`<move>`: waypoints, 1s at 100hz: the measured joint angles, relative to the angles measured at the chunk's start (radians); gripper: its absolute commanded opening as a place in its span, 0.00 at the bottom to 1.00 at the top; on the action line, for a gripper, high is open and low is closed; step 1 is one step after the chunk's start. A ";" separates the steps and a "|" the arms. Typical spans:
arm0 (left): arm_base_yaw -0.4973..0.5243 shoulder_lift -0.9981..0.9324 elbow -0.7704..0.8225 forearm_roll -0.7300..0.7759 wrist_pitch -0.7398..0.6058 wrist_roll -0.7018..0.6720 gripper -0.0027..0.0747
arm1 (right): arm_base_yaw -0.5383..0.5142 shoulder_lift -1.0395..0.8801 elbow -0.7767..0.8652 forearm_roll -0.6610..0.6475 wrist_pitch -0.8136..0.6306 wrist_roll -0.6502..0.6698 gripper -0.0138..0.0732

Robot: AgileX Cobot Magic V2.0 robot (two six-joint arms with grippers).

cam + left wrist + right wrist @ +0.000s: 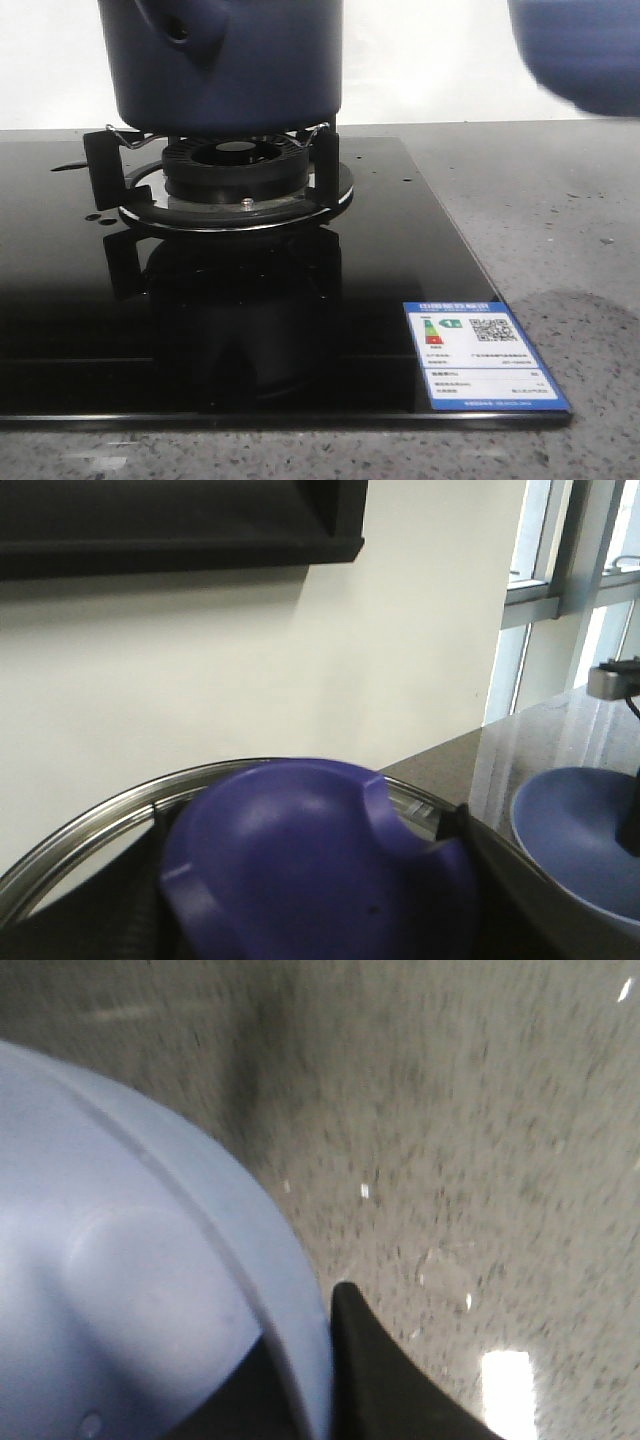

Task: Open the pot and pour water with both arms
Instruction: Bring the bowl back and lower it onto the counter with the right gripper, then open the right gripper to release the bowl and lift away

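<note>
Pot (pixel 225 65): dark navy, smooth straight walls, sitting on the burner (pixel 235 170) of the black glass hob (pixel 300 300); its stubby handle with a round hole faces the front, left of centre. The top of the pot is cut off in the front view.
Hob: covers the left and middle of the grey speckled counter (pixel 560 230), running close to its front edge; a blue and white energy label (pixel 485 355) is stuck at the hob's front right corner.
Lid (pixel 320 865): in the left wrist view a metal-rimmed lid with a purple-blue knob fills the lower part, close under the camera.
Left claw: dark fingers show on both sides of the knob; whether it is clamped on the knob cannot be told.
Bowl (pixel 580 50): lighter blue, blurred, up in the air over the right back part of the counter, well apart from the pot.
Right claw: one black finger (pixel 380 1370) lies against the outside of the bowl's rim, dark shapes inside the rim; it appears to be pinching the bowl wall.
</note>
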 measured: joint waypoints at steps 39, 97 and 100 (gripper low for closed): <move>-0.034 0.233 -0.069 -0.053 0.066 0.121 0.35 | 0.000 -0.058 0.241 0.001 -0.094 -0.035 0.11; -0.034 0.381 -0.110 -0.161 0.087 0.207 0.35 | 0.000 -0.060 0.247 -0.002 -0.090 -0.035 0.11; -0.034 0.383 -0.110 -0.175 0.087 0.225 0.35 | 0.000 -0.060 0.247 -0.004 -0.090 -0.035 0.11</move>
